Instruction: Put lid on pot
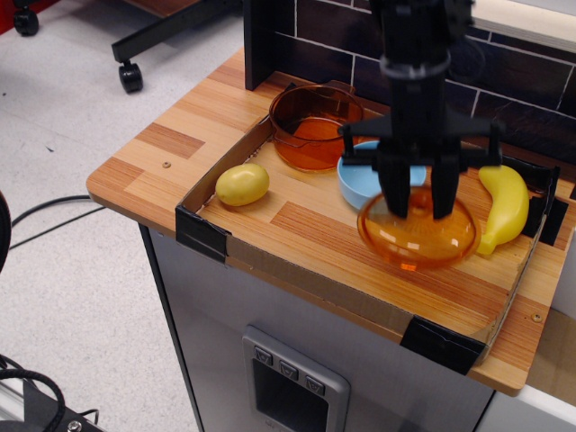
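Round transparent orange lid [417,232] hanging tilted beneath black gripper [418,209], off wooden table [162,144]; jaws pinching its knob. Round amber transparent pot [316,125] sitting at 10 o'clock, well apart.

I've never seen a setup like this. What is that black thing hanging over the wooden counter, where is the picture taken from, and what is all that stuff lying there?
The black thing is a robot arm; at its lower end is a gripper, a claw with two fingers. The picture comes from one camera standing off to the side and looking down at the counter. The gripper is closed on a see-through orange lid and holds it in the air, clear of the wood. That lid belongs on the orange pot at the back left of the shallow cardboard tray, and the pot is uncovered. Also in the tray are a light blue bowl between pot and lid, a yellow lemon on the left and a banana on the right, probably toys.
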Robot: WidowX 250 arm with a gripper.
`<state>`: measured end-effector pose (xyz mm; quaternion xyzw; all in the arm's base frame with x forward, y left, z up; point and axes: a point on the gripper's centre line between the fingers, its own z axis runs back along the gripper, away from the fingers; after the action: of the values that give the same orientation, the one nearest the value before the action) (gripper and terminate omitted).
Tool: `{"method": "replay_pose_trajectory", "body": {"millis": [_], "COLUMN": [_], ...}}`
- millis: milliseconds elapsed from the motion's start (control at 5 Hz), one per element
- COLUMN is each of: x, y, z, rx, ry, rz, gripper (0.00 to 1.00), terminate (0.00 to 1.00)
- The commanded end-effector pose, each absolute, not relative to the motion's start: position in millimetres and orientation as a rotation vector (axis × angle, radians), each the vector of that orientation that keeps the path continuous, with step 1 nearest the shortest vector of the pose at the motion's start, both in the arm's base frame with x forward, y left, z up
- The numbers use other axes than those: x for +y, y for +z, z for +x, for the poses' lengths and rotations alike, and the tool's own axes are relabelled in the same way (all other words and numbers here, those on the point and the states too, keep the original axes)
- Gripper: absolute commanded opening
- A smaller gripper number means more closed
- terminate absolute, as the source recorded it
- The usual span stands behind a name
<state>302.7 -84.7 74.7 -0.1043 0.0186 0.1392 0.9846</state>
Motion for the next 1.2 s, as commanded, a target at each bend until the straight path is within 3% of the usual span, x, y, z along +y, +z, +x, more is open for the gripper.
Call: {"method": "replay_pose_trajectory", "body": {"millis": [0,400,1000], "x": [-31,12,32], "y": [118,131,100], "z": [329,349,374], "rx": [-0.075,-0.069,-0.085], "ry": [0.344,0.474,0.528], "rz": [-0.195,-0.226,-0.154], "gripper": [0.0,0.0,0.0], "terminate": [0.0,0.0,0.0]}}
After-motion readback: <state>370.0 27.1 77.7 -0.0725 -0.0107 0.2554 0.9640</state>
